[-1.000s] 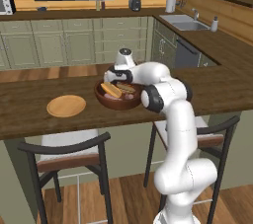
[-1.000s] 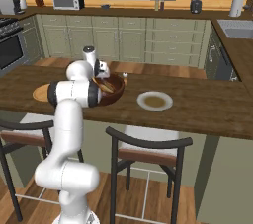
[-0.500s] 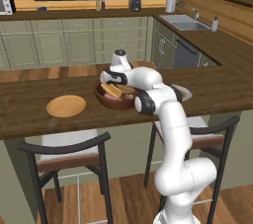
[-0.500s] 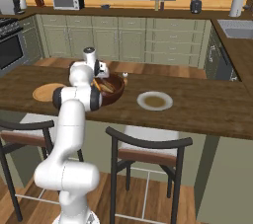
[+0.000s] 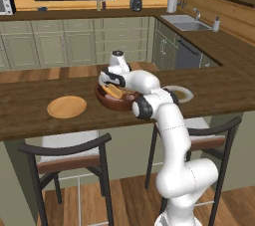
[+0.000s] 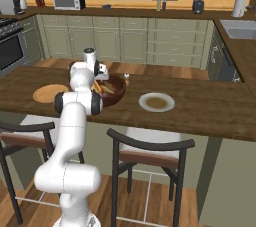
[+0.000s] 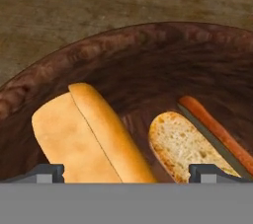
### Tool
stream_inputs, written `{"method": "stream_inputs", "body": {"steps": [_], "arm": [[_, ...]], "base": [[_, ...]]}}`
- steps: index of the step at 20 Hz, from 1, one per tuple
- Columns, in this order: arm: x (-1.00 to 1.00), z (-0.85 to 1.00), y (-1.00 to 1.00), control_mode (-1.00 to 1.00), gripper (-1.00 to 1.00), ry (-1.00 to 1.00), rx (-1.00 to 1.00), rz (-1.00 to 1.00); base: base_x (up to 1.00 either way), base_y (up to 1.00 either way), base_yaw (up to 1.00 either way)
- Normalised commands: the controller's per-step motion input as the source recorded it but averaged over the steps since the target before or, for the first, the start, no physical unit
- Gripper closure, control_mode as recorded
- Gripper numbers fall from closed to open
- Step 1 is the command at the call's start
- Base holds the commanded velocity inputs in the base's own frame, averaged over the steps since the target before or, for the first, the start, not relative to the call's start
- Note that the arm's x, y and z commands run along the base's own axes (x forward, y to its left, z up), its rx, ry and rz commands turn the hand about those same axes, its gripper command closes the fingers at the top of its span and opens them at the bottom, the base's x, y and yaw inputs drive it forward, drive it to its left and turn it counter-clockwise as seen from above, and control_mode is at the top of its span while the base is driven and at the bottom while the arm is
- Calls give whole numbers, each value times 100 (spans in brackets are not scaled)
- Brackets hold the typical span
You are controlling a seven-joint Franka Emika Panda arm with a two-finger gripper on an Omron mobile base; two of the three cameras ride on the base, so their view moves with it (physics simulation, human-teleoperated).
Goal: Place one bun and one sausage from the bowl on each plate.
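The dark reddish-brown bowl (image 5: 108, 102) (image 6: 118, 93) stands on the wooden counter between the two plates. My gripper (image 5: 110, 80) (image 6: 100, 79) hangs over its inside, pointing down, open and holding nothing. In the hand view the bowl's rim (image 7: 123, 40) curves around a split golden bun (image 7: 84, 134), a second bun (image 7: 180, 146) and a reddish sausage (image 7: 217, 131) lying along its right side. My gripper (image 7: 127, 172) straddles the larger bun, with one fingertip on each side. The tan wooden plate (image 5: 66, 106) (image 6: 50, 92) and the pale grey-white plate (image 5: 180, 93) (image 6: 156, 102) are bare.
Two stools (image 5: 69, 158) (image 6: 150, 153) stand below the counter's near edge. Cabinets, a sink (image 5: 188, 21) and a microwave (image 6: 68, 0) line the far wall, well beyond the counter.
The hand has shifted slightly to the left over the bowl, and the elbow has swung with it. The jaws stay open. Bowl and plates have not moved.
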Motion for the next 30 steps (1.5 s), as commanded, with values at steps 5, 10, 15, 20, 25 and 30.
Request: {"method": "stream_inputs", "body": {"steps": [5,10,15,20,25,30], "arm": [[0,-14,0,-100,-100,1,0,2],[0,-20,0,-100,-100,1,0,2],[2,-16,4,-100,-100,0,0,0],[0,0,0,-100,-100,0,0,0],[0,0,0,-100,100,0,0,0],[0,0,0,-100,100,0,0,0]], "base": [[0,0,0],[0,0,0],[0,0,0],[0,0,0],[0,0,0],[0,0,0]]}}
